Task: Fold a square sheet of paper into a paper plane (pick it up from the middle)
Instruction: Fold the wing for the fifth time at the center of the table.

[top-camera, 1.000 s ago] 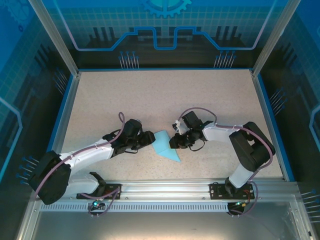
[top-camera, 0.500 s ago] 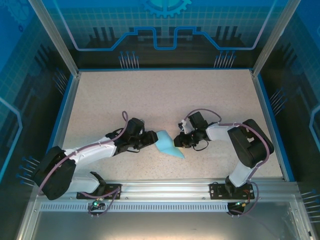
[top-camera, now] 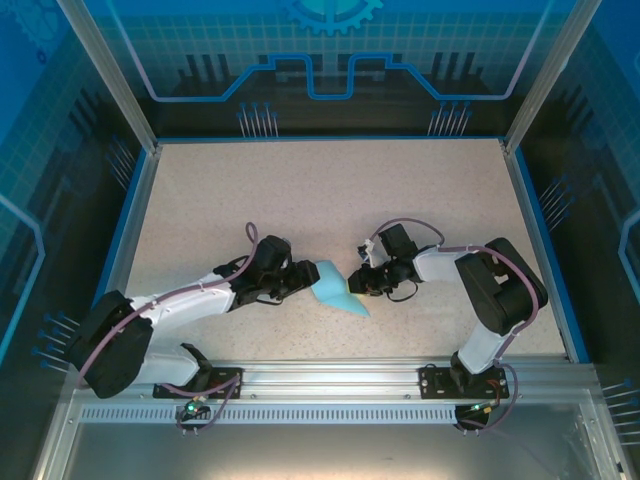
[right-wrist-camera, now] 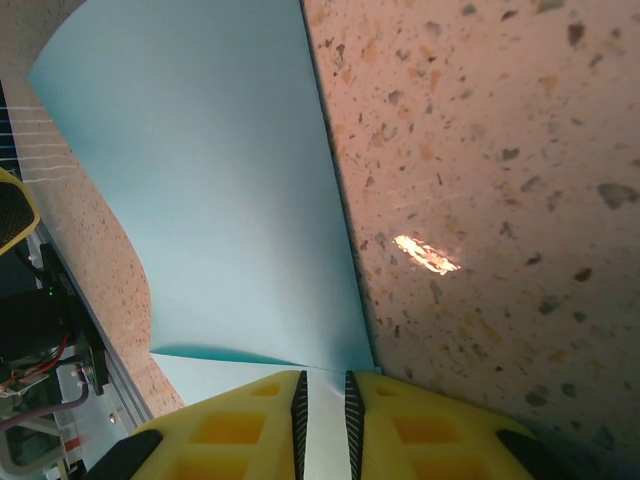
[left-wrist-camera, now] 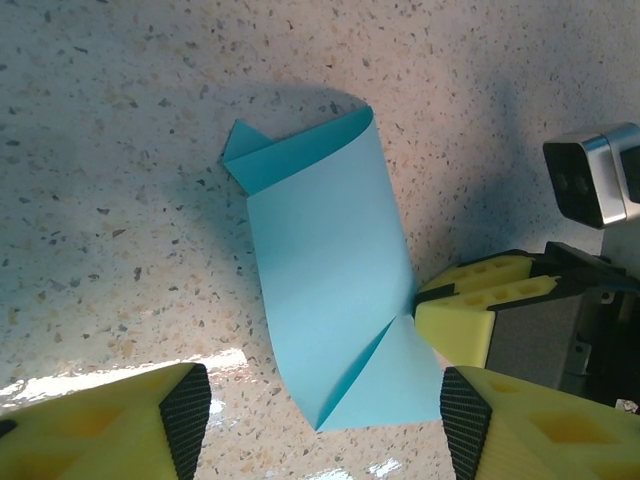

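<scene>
The square sheet of paper (top-camera: 336, 288) is light blue, folded over and curled, and lies on the table between both grippers. In the left wrist view the sheet (left-wrist-camera: 320, 270) shows a triangular flap at each end. My left gripper (left-wrist-camera: 325, 420) is open, with its black pads (left-wrist-camera: 186, 418) standing on either side of the sheet's near end without pressing it. From the other side, my right gripper (right-wrist-camera: 323, 420) is slightly open at the sheet's edge (right-wrist-camera: 220, 200). Its yellow fingers (left-wrist-camera: 470, 315) appear at the sheet's right edge in the left wrist view. From above, the left gripper (top-camera: 303, 277) and the right gripper (top-camera: 352, 284) face each other.
The speckled tabletop (top-camera: 330, 190) is bare behind the arms. A blue rim (top-camera: 134, 215) and metal posts frame it, and an aluminium rail (top-camera: 330, 378) runs along the near edge.
My left gripper has moved right toward the sheet and opened wider. The right gripper drew the sheet a little to the right, then held still.
</scene>
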